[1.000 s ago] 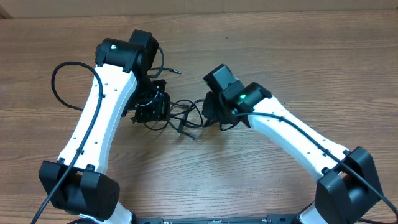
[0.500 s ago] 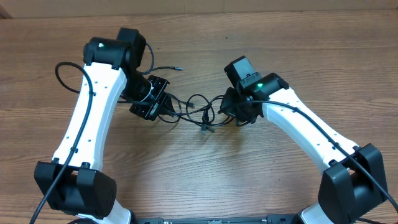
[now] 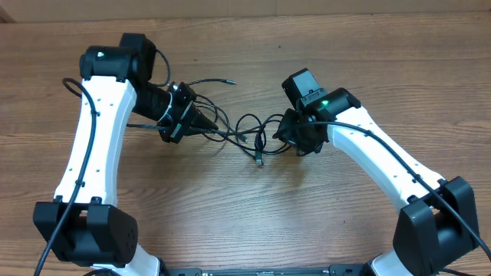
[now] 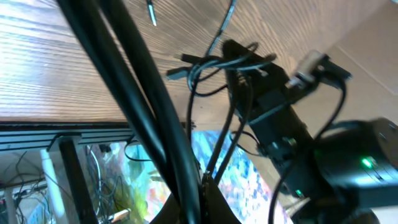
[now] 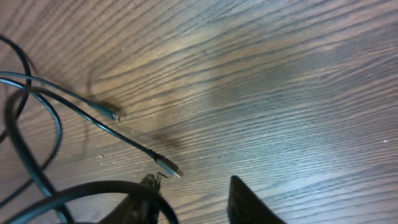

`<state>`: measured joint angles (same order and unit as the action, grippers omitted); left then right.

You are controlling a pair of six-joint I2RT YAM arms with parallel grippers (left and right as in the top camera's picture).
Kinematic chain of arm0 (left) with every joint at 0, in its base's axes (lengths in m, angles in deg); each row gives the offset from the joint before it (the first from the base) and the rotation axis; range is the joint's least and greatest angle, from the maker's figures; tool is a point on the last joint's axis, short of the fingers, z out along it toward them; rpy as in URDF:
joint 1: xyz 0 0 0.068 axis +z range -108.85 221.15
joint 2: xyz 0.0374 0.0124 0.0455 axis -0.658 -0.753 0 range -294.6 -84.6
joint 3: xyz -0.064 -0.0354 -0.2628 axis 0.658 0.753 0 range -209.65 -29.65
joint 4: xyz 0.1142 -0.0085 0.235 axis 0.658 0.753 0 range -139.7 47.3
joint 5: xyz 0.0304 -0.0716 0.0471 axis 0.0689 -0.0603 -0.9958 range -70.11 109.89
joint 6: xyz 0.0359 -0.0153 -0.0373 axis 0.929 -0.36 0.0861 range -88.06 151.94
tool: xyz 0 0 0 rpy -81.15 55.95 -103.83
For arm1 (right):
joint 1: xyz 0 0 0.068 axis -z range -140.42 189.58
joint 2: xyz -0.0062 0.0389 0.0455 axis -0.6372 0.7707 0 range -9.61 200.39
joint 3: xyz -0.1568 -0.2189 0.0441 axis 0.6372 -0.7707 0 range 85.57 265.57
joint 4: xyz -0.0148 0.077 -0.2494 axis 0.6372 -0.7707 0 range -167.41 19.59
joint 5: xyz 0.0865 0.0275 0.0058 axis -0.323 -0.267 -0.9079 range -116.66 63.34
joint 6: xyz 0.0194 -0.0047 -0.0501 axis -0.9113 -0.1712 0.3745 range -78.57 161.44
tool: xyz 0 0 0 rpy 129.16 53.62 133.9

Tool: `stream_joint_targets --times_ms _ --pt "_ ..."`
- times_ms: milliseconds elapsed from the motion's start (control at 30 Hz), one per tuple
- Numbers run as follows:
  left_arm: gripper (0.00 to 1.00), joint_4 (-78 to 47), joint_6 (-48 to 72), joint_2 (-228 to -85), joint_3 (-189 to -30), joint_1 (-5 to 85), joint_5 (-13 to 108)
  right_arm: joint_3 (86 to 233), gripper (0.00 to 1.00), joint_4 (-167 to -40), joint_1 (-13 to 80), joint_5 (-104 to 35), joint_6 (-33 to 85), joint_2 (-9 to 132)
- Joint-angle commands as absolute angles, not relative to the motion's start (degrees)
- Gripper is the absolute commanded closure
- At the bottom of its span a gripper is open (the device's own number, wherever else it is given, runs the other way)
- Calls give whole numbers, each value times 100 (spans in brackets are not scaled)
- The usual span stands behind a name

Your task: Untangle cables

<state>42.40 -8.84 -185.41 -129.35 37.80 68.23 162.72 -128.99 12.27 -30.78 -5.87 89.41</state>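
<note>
Cables (image 3: 239,136) cross the table (image 3: 230,222) middle, far from edges.

On the table (image 3: 230,222), cables (image 3: 247,135) between left arm (image 3: 96,146) and right arm (image 3: 376,157).

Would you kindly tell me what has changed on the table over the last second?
The two arms drew apart. The left tool, shut on the cables, rose and turned its tips toward the right arm, while the right tool shifted right. The bunch was pulled out into looser loops between them. The right tool's jaws now stand apart by the cables. The middle loops stay crossed.
</note>
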Motion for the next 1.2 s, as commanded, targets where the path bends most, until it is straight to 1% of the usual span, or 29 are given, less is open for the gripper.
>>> stream_joint_targets --times_ms 0,200,300,433,500,667,967,1167 --pt "96 4259 -479 -18412 -13083 3904 7380 16243 63 -12980 1385 -2674 -496 8944" --pt "96 3785 -499 -18412 -13083 3904 8069 16243 62 -12974 1347 -2872 -319 8944" --pt "96 3455 -718 -18412 -13083 3904 8300 16243 62 -12972 1288 -2977 -301 8944" --pt "96 3221 -1037 -18412 -13083 3904 8340 16243 60 -12928 1129 -3084 -139 8944" --pt "96 3070 -1087 -18412 -13083 3904 8528 16243 57 -12891 1011 -3102 -13 8944" --pt "96 2511 -1380 -18412 -13086 3946 9065 16241 57 -12742 731 -3065 -4 8944" --pt "96 2646 -1714 -18412 -13083 4011 7946 16241 56 -12506 707 -3272 -4 8944" --pt "96 2699 -2082 -18412 -13083 3961 6578 16241 56 -12137 707 -3758 73 8944"
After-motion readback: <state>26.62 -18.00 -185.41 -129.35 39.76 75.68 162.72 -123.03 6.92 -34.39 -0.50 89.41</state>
